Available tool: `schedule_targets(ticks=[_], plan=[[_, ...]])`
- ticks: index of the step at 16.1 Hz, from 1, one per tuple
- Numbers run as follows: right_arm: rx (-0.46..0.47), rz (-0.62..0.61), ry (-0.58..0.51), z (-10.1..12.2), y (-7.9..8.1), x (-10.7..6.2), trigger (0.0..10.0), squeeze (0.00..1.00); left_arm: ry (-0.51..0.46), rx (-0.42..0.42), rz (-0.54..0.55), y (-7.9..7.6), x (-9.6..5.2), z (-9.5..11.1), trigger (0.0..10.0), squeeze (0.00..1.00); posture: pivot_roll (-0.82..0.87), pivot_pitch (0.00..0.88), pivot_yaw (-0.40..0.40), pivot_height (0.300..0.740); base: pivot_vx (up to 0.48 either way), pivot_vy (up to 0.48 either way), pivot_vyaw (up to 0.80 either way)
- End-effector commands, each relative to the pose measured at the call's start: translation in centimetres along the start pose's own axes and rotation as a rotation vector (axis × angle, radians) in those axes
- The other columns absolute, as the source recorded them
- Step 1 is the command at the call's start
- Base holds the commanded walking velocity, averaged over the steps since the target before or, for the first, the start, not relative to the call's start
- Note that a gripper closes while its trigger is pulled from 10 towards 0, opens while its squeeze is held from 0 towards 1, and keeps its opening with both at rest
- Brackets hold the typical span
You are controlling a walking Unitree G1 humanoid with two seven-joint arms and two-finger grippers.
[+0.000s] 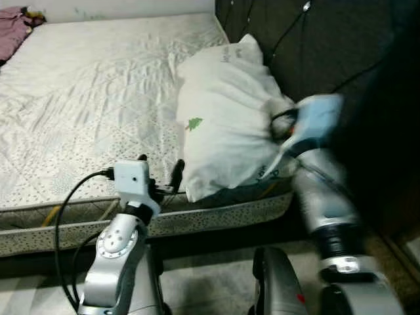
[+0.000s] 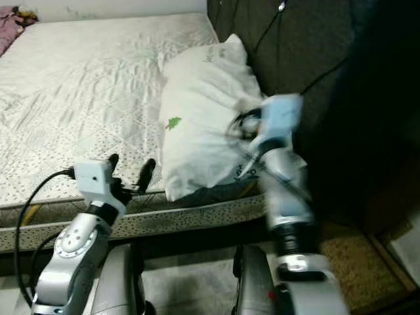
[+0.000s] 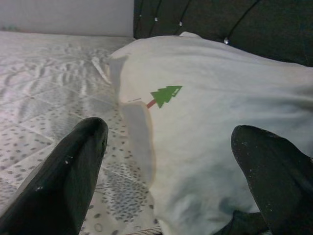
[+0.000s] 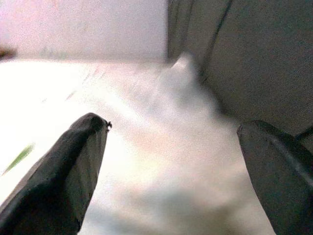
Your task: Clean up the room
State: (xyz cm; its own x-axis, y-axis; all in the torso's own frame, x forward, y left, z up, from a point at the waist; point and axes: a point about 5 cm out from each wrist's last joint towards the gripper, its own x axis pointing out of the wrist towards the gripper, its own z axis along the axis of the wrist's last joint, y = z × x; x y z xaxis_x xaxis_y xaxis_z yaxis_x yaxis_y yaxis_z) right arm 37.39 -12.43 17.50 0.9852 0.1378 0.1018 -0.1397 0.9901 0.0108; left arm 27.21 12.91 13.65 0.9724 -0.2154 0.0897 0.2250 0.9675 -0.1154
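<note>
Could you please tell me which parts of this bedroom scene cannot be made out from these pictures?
- Right gripper: blurred by motion in both eye views; contact with the white pillow with a green tree print is unclear.
- Crumpled pink cloth: cut off by the left eye view's edge.
- Pillow's underside: hidden against the white quilted mattress.
- Left gripper: open, short of the pillow.

Soft matt cloth pillow (image 1: 223, 111)

The left arm is bent up in front of the robot. Its left gripper (image 1: 161, 168) points forward with the two black fingers (image 3: 68, 171) spread wide apart. The right arm reaches up higher and looks blurry. The right gripper (image 4: 171, 171) has its fingers spread wide too.
</note>
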Motion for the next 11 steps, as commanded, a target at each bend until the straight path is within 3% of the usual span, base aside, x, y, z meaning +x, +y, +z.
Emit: schedule_targets(ticks=[1, 3, 4, 5, 6, 8, 10, 11], plan=[[0.005, 0.033, 0.065, -0.9, 1.6, 0.4, 10.0, 1.0, -0.017, 0.019, 0.02, 0.3, -0.1, 0.4, 10.0, 0.0, 0.01, 0.072, -0.009, 0.53, 0.0, 0.0, 0.0], [0.058, 0.038, 0.169, -2.4, 2.8, 0.7, 10.0, 1.0, -0.013, 0.017, 0.03, 0.2, -0.4, 0.2, 10.0, 0.0, 0.01, 0.076, -0.021, 0.53, 0.0, 0.0, 0.0], [0.117, 0.015, 0.308, -4.4, 3.4, 0.6, 10.0, 1.0, -0.014, 0.013, 0.04, 0.1, -0.4, 0.1, 10.0, 0.0, 0.02, 0.074, -0.031, 0.53, 0.0, 0.0, 0.0], [0.117, 0.015, 0.308, -4.4, 3.4, 0.6, 10.0, 1.0, -0.014, 0.013, 0.04, 0.1, -0.4, 0.1, 10.0, 0.0, 0.02, 0.074, -0.031, 0.53, 0.0, 0.0, 0.0], [0.149, -0.024, 0.438, -6.3, 3.5, 0.3, 10.0, 1.0, -0.021, 0.007, 0.046, -0.1, -0.2, 0.2, 10.0, 0.0, 0.03, 0.07, -0.037, 0.53, 0.0, 0.0, 0.0], [0.22, -0.082, 0.508, -7.5, 2.8, -0.2, 10.0, 1.0, -0.031, 0.01, 0.053, 0.1, 0.2, 0.4, 10.0, 0.0, 0.03, 0.058, -0.042, 0.53, 0.0, 0.0, 0.0], [0.214, -0.119, 0.434, -6.4, 1.5, 0.4, 10.0, 1.0, -0.039, 0.018, 0.064, 0.6, 0.4, 0.6, 10.0, 0.0, 0.02, 0.045, -0.042, 0.53, 0.0, 0.0, 0.0], [0.23, -0.123, 0.335, -4.8, 1.0, 1.2, 10.0, 1.0, -0.048, 0.021, 0.067, 0.7, 0.7, 0.7, 10.0, 0.0, 0.02, 0.034, -0.04, 0.53, 0.0, 0.0, 0.0]])
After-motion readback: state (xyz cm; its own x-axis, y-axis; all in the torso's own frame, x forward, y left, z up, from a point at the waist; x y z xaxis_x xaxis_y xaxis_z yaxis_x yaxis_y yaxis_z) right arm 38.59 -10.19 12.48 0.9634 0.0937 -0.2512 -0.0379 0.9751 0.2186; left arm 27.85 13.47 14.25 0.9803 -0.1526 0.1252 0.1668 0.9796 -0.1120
